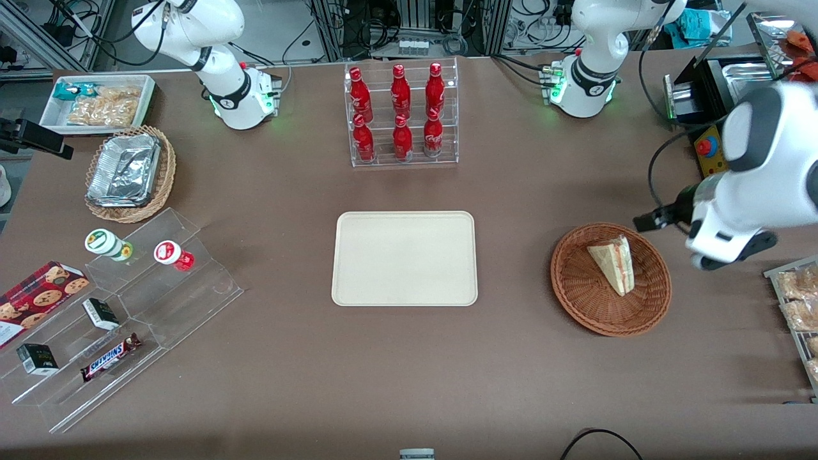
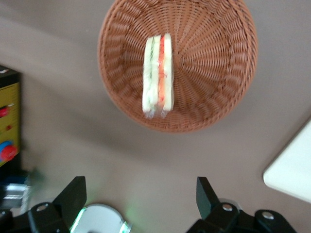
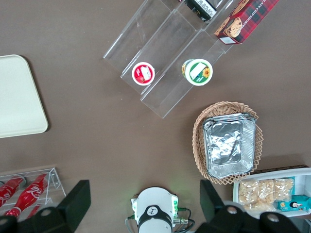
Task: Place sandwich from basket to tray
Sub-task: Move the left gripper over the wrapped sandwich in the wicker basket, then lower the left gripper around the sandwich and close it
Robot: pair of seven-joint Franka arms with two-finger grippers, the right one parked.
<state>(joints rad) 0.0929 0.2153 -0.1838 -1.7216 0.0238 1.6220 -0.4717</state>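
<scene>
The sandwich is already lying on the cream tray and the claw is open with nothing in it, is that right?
Not quite. The sandwich lies in the reddish-brown basket, as the front view shows; the cream tray holds nothing. The claw is indeed open with nothing in it, above the table beside the basket.

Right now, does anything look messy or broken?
Nothing stands out. The sandwich lies in the basket, the tray is bare, and the open gripper hangs above the table beside the basket.

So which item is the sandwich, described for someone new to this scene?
Find the cream tray mid-table, then the reddish-brown wicker basket toward the working arm's end, near the open gripper. The sandwich lies in it: a pale wedge with red and green layers.
</scene>
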